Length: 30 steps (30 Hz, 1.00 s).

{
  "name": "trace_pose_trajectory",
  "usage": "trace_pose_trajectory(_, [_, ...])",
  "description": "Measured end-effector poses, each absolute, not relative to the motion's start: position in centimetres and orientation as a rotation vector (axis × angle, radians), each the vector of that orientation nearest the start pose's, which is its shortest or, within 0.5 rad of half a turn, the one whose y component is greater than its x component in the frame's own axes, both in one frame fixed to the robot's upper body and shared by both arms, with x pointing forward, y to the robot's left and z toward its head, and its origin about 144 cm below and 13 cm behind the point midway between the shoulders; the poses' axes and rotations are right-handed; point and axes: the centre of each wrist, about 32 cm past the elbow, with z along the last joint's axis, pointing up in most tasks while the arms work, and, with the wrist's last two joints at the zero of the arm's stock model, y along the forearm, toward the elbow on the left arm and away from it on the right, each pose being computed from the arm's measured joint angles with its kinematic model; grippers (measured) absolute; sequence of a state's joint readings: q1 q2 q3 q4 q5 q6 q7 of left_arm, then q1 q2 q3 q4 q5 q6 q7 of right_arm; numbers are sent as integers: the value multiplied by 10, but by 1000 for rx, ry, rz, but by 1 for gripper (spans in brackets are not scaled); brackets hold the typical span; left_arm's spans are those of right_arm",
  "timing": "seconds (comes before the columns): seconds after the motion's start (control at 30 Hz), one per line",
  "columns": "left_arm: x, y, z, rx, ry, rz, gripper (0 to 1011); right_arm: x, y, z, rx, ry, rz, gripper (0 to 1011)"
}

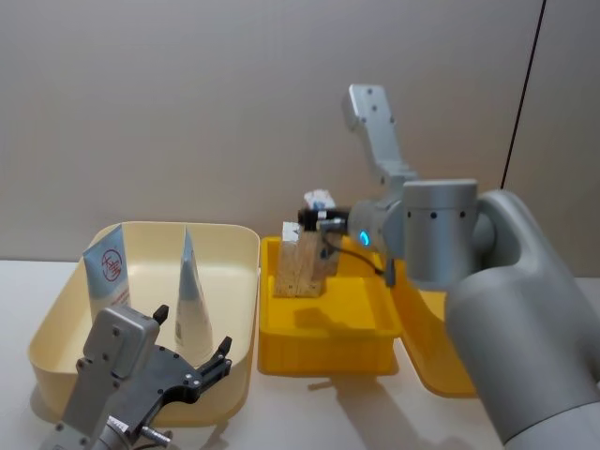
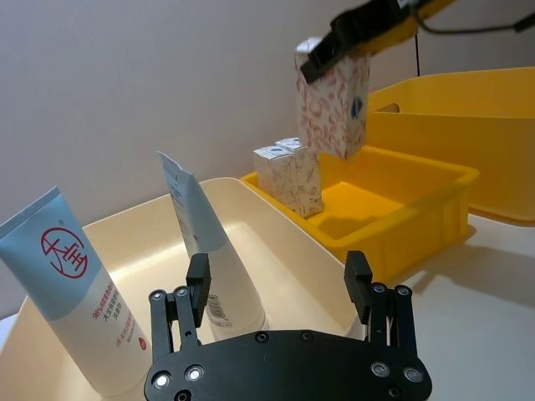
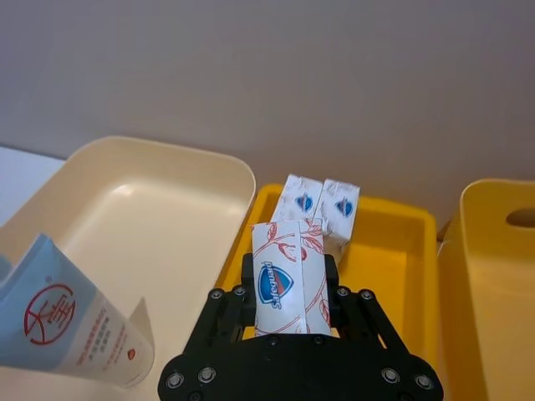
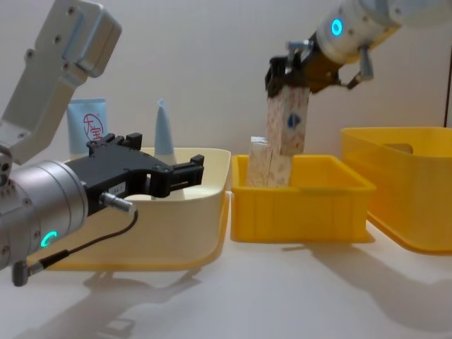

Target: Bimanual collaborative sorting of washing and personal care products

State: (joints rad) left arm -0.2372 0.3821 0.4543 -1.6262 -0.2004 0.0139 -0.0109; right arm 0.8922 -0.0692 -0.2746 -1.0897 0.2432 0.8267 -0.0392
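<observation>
Nearest, low on the robot's left, the black left gripper [image 1: 192,333] hangs with its fingers spread and nothing between them, just in front of a rounded cream plastic tub [image 1: 56,347]. Two white squeeze tubes with pale-blue ends stand cap-down inside that tub. The flat-facing tube [image 1: 108,267] shows its label and the edge-on tube [image 1: 192,295] stands beside it.

Farther back, the right gripper [image 4: 286,78] is clamped on the top of a tall speckled cream carton [image 4: 288,120]. It holds the carton slightly tilted in the air over the back of a small yellow plastic tray [image 4: 304,208]. Two matching cartons [image 2: 288,175] stand upright side by side in the tray's rear left corner, below the held one. A larger yellow tub [image 4: 402,176] sits to the right, and I cannot see what is inside it.

As I judge it, the sorting is well along. The tubes are in the cream tub, two cartons are in the tray, and a third carton is not yet set down. I see nothing loose on the table.

For writing, the flat-facing tube carries a red circle with a red character inside it, and lines of small red print below that I cannot read. The edge-on tube has a barcode near its base. The held carton shows a blue shield badge with white script, which looks like "Safeguard", over a red leaf pattern. The standing cartons carry the same badge.
</observation>
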Motion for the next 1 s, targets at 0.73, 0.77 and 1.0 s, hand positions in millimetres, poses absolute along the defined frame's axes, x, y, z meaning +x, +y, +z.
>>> trace_pose_trajectory(0.73, [492,198,1204,61,-268,1124,1002,637,-193,1423,-217,132,-1488,399])
trace_pose_trajectory(0.77, [492,198,1204,61,-268,1124,1002,636,-197,1422,-220,135,-1498,399])
trace_pose_trajectory(1.0, [492,198,1204,61,-268,1124,1001,630,-226,1416,-253,167,-1570,399])
